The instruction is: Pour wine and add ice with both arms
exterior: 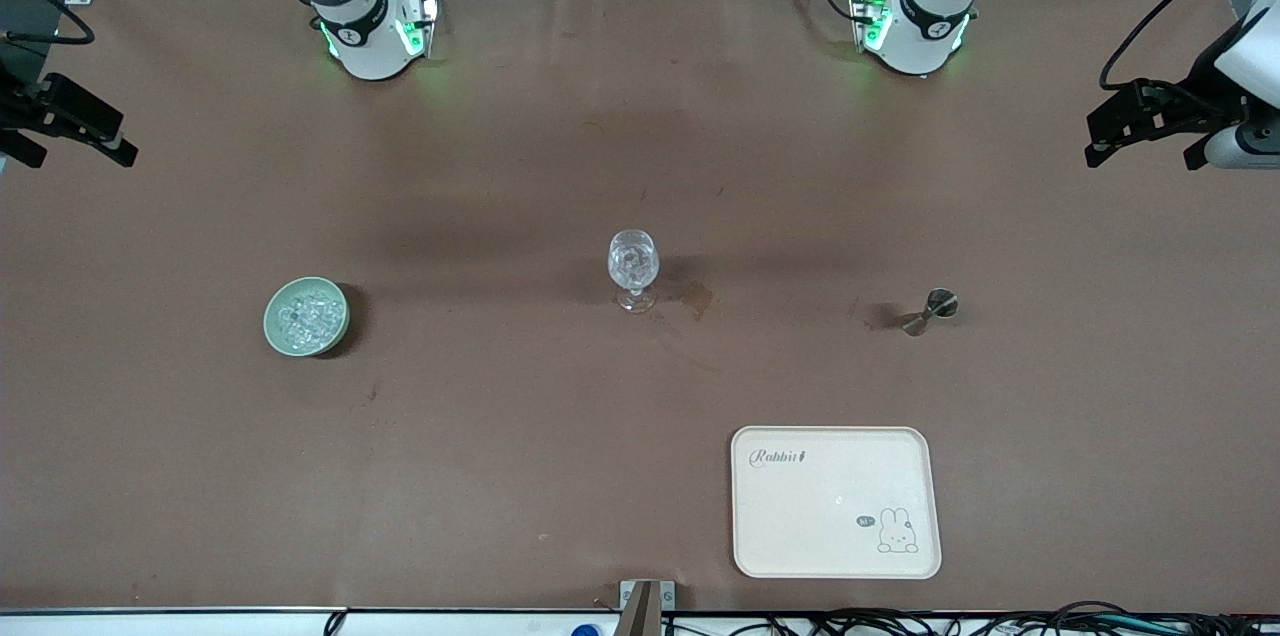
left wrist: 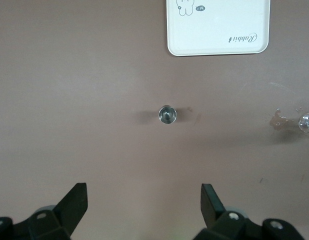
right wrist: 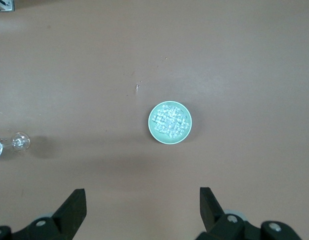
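A stemmed wine glass [exterior: 633, 268] stands mid-table with clear lumps in its bowl. A pale green bowl [exterior: 306, 316] full of ice [exterior: 304, 314] sits toward the right arm's end. A small metal jigger [exterior: 930, 309] stands toward the left arm's end. My left gripper [exterior: 1142, 152] hangs open and empty, high over its end of the table; its wrist view [left wrist: 144, 202] looks down on the jigger [left wrist: 167, 114]. My right gripper [exterior: 75, 152] hangs open and empty over its own end; its wrist view [right wrist: 143, 205] looks down on the bowl [right wrist: 169, 123].
A cream rabbit-print tray [exterior: 836, 502] lies nearer to the front camera than the jigger. A dark wet stain [exterior: 695, 297] marks the brown cloth beside the glass. The two arm bases [exterior: 365, 31] [exterior: 915, 21] stand along the table's edge farthest from the camera.
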Tool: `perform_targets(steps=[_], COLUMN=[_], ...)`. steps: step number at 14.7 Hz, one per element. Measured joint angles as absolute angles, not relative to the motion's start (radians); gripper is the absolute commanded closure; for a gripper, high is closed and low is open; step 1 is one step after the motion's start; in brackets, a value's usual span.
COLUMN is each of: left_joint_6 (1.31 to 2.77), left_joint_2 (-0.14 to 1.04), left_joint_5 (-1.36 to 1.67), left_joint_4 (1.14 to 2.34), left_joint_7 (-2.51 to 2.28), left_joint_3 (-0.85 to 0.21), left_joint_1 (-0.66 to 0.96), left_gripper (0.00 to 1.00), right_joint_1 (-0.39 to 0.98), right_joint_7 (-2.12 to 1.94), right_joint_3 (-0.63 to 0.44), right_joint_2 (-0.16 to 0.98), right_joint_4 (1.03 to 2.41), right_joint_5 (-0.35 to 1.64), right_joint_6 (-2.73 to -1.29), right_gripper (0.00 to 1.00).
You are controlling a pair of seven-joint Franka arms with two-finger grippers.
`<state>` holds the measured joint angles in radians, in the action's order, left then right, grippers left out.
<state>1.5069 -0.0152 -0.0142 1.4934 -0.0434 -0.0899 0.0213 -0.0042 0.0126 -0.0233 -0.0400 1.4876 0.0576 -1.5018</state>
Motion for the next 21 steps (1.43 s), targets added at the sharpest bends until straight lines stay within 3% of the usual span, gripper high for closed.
perform_targets(steps=[8, 14, 21], left_joint_6=[1.506, 1.556, 1.611], left_joint_2=[0.002, 0.15, 0.299], left_joint_5=[-0.014, 0.003, 0.224], left_joint_4=[1.497, 1.501, 1.502], left_joint_7=[-0.046, -0.055, -0.314], left_joint_3=[-0.075, -0.065, -0.062], left_joint_1=[0.0, -0.033, -0.1], left_gripper=[0.0, 0.0, 0.0], right_joint_1=[-0.004, -0.004, -0.005], right_joint_7=[0.01, 0.009, 0.009], right_joint_3=[-0.023, -0.023, -0.024], right_joint_2=[-0.04, -0.04, -0.038], right_joint_4=[1.488, 1.488, 1.489], right_joint_5=[0.058, 0.058, 0.058], right_joint_6=[-1.499, -1.499, -1.498], right_gripper=[0.0, 0.0, 0.0])
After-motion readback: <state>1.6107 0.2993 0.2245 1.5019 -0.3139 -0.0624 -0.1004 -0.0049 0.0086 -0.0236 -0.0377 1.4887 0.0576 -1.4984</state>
